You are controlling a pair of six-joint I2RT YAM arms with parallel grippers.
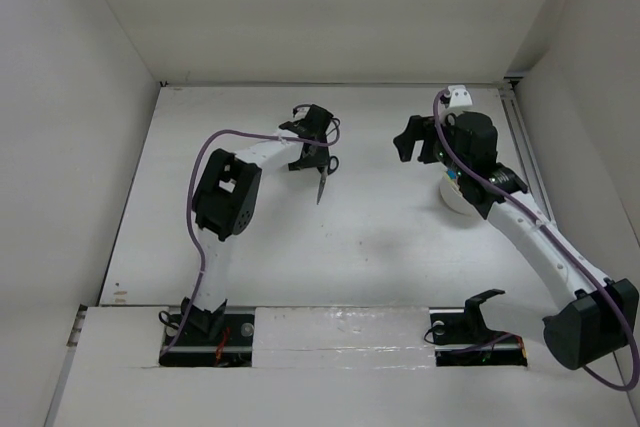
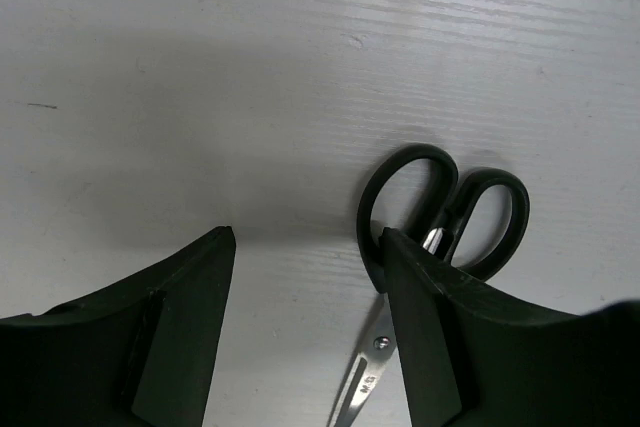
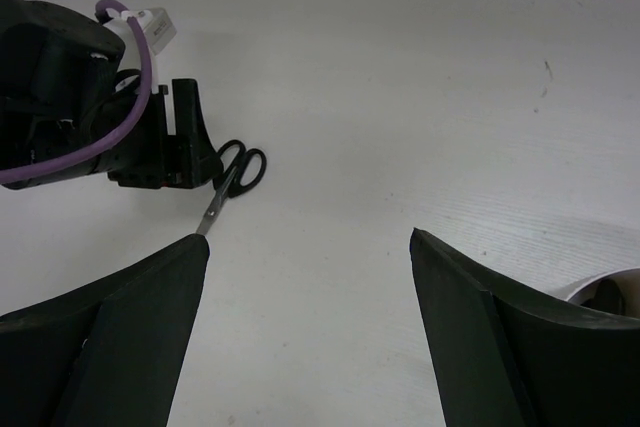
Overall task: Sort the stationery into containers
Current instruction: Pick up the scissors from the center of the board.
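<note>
Left wrist view: the left end effector (image 2: 308, 237) hangs low over the white-painted wooden worktop (image 2: 200, 67) with its two dark fingers apart and nothing gripped. The gap between the fingertips shows mostly bare board. The black-handled scissors with steel blades (image 2: 450, 197) lie flat on the worktop and run under the right-hand finger. Their handle loops show beyond its tip, and part of a blade shows inside the gap lower down. The jaws therefore straddle only part of the blade and one side of a handle loop.

In the top external view the scissors sit at the far left-centre of the worktop, blades pointing toward the arm bases. The round white low tub (image 1: 452, 199) stands well apart on the right, mostly covered by the right arm. The right end effector (image 3: 310, 239) hovers near the tub with its fingers spread wide, holding nothing.

As for progress, the scissors are the only piece of stationery visible outside the tub, and they are not yet lifted. The tub's compartments are hidden, so I cannot tell what it already holds. My judgement is that the task is late in its course. What remains is at least to grip the scissors securely, carry them across and place them in the tub.
</note>
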